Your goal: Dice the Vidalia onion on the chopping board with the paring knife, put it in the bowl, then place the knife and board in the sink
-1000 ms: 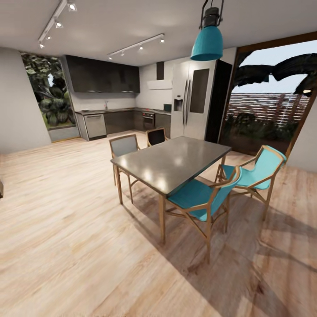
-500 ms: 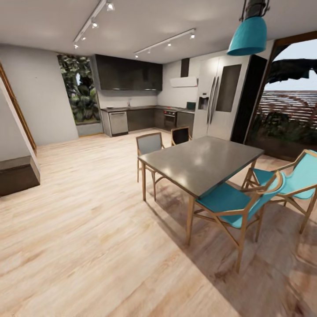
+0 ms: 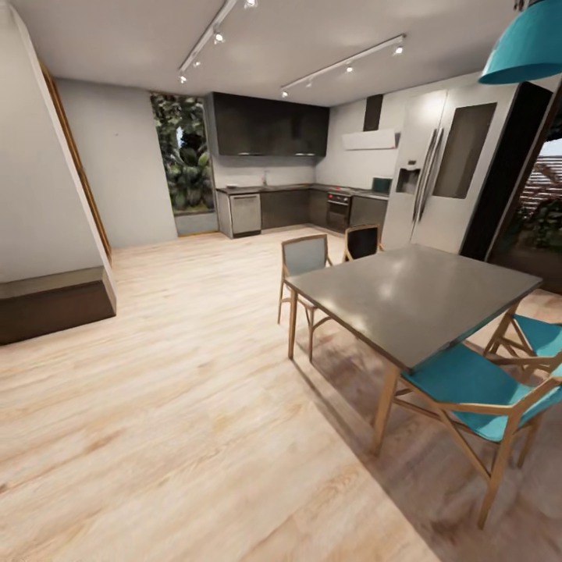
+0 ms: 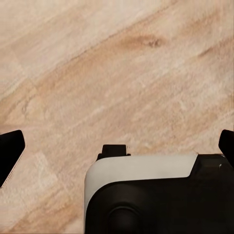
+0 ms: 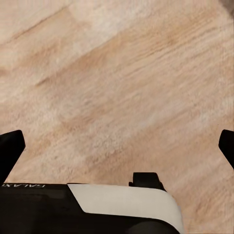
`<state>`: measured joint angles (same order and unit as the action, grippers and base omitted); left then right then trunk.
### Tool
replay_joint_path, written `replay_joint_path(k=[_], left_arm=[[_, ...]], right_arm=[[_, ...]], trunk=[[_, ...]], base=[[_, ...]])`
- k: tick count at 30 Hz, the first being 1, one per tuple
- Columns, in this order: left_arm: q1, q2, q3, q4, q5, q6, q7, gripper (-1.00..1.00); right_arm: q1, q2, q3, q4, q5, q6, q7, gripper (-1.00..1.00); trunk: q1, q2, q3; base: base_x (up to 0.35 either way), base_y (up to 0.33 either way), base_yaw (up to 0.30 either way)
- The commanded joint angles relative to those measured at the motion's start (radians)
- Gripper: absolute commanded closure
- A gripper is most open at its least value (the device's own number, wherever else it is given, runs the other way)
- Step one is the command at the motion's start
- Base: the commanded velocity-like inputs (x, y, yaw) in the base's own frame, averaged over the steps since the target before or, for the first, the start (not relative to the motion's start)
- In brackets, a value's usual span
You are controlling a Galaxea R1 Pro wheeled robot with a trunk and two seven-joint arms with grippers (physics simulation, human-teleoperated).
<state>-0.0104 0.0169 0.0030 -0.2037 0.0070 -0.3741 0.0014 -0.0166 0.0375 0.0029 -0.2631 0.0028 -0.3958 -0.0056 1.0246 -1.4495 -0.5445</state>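
The kitchen lies far off across the room in the head view. Its grey countertop (image 3: 269, 188) runs over dark cabinets along the back wall, under black upper cabinets. The sink, onion, chopping board, knife and bowl are too small and distant to make out. In the left wrist view my left gripper (image 4: 117, 146) hangs open over bare wooden floor, its fingertips (image 4: 9, 155) far apart at the picture's edges. My right gripper (image 5: 117, 148) is likewise open above the floor, with nothing between its fingers (image 5: 9, 150).
A grey dining table (image 3: 414, 300) with teal chairs (image 3: 468, 382) and a grey chair (image 3: 304, 257) stands at the right. A tall fridge (image 3: 437, 179) is behind it. A dark low step (image 3: 55, 304) juts from the left wall. Wooden floor (image 3: 195, 351) stretches between them toward the kitchen.
The whole head view has swung left: kitchen, table and chairs slide right in the picture. The left wall and step have come into view.
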Motion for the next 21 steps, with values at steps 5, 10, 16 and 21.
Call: replay_joint_path(k=[5, 10, 16, 21], left_arm=[[-0.001, 0.0, 0.0, 0.001, 0.001, -0.003, 0.0, -1.0], [-0.001, 0.0, 0.0, 0.001, 0.001, -0.003, 0.0, -1.0], [-0.001, 0.001, 0.0, 0.001, 0.001, -0.003, 0.0, -1.0], [-0.001, 0.001, 0.0, 0.001, 0.001, -0.003, 0.0, -1.0]], right_arm=[[0.0, 0.0, 0.0, 0.0, 0.0, -0.003, -0.001, -1.0], [0.0, 0.0, 0.0, 0.0, 0.0, -0.003, -0.001, -1.0], [0.0, 0.0, 0.0, 0.001, 0.0, -0.003, -0.001, -1.0], [0.0, 0.0, 0.0, 0.001, 0.0, -0.003, -0.001, -1.0]], trunk=[[0.0, 0.0, -0.006], [0.0, 0.0, -0.01], [0.0, 0.0, -0.016], [0.0, 0.0, -0.02]], base=[[0.236, 0.152, 0.25], [0.239, 0.15, 0.25], [0.239, 0.15, 0.249], [0.239, 0.15, 0.249]])
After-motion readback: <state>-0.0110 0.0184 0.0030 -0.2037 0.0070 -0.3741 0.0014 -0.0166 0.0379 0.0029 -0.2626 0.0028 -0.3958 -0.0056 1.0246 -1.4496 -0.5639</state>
